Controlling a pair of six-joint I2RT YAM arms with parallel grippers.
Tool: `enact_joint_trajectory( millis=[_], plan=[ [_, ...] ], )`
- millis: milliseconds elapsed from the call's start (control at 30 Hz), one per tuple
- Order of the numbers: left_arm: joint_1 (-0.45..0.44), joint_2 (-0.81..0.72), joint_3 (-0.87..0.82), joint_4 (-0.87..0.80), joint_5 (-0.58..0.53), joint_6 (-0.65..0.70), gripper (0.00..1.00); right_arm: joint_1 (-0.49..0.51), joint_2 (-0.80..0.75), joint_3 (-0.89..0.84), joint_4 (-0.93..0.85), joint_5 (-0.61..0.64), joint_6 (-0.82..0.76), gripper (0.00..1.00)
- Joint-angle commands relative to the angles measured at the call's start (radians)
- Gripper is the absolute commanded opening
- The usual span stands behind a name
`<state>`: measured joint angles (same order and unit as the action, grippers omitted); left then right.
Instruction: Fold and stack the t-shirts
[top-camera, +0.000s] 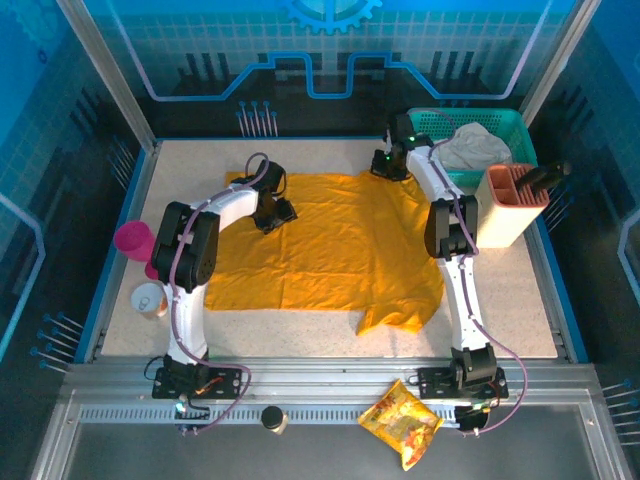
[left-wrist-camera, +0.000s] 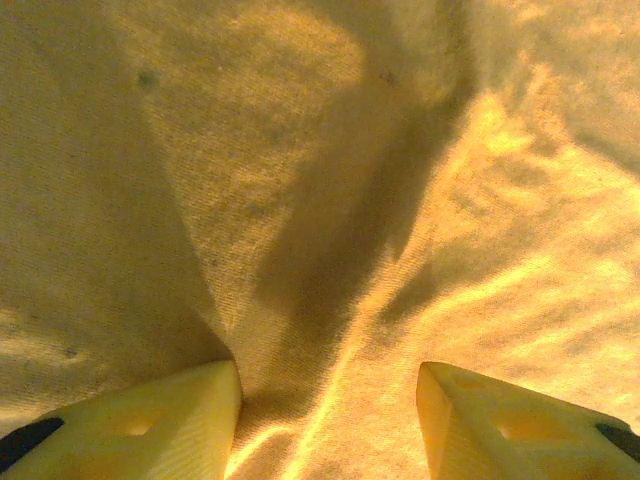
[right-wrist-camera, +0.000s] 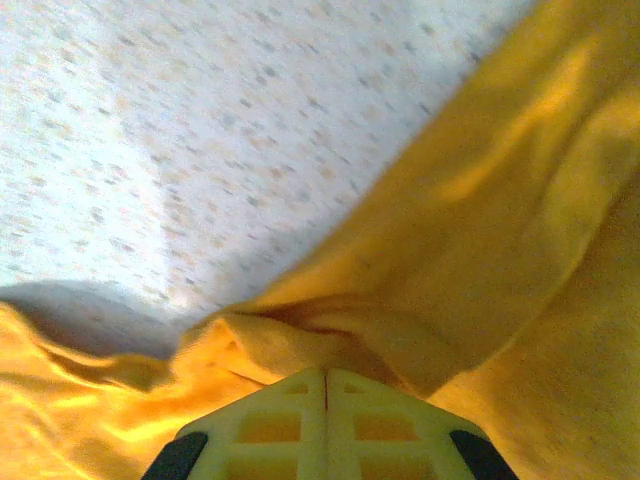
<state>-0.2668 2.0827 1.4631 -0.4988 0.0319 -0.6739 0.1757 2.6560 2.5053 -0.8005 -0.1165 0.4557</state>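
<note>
Where the speckled bench (top-camera: 520, 300) lies between the two arms, the t-shirt (top-camera: 330, 250) is spread out mostly flat. It reaches from near the left arm across to the right arm. One part hangs out in a crumpled flap at the near right edge.

The left fingers (top-camera: 282, 212) are down on the far left part of the shirt. From the left wrist they (left-wrist-camera: 150, 420) stand apart with nothing pinched, and wrinkled cloth lies across the gap between them.

The right fingers (top-camera: 386, 167) are at the shirt's far right corner, close to the basket (top-camera: 520, 130). From the right wrist they (right-wrist-camera: 270, 420) are pressed together with no gap. A bunched fold of the shirt's edge sits right at their tips (it looks nipped there). The edge is raised off the bench and throws a shadow beneath.

A pale cloth (top-camera: 475, 148) is heaped in the basket. A peach holder (top-camera: 505, 205) with a dark tool in it stands just in front. A pink cup (top-camera: 132, 240) sits at the left edge, beside the left arm. A snack packet (top-camera: 402, 420) lies on the near rail, well clear of the shirt.
</note>
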Motion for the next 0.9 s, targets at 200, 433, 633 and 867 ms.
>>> enact_joint_trajectory(
  millis=[200,433,633,867],
  plan=[
    [0.0,0.072,-0.02,-0.046,-0.003,0.022,0.48,-0.018,0.104,0.056,0.513,-0.266,0.16,0.0],
    [0.0,0.085,-0.011,-0.05,0.002,0.023,0.48,-0.031,0.226,0.04,1.01,-0.39,0.51,0.29],
    [0.001,0.088,0.006,-0.06,0.001,0.032,0.48,-0.032,0.153,0.023,0.998,-0.418,0.45,0.45],
    [0.001,0.063,0.001,-0.117,-0.114,0.039,0.47,-0.031,-0.173,-0.249,0.898,-0.407,0.244,0.52]
  ],
)
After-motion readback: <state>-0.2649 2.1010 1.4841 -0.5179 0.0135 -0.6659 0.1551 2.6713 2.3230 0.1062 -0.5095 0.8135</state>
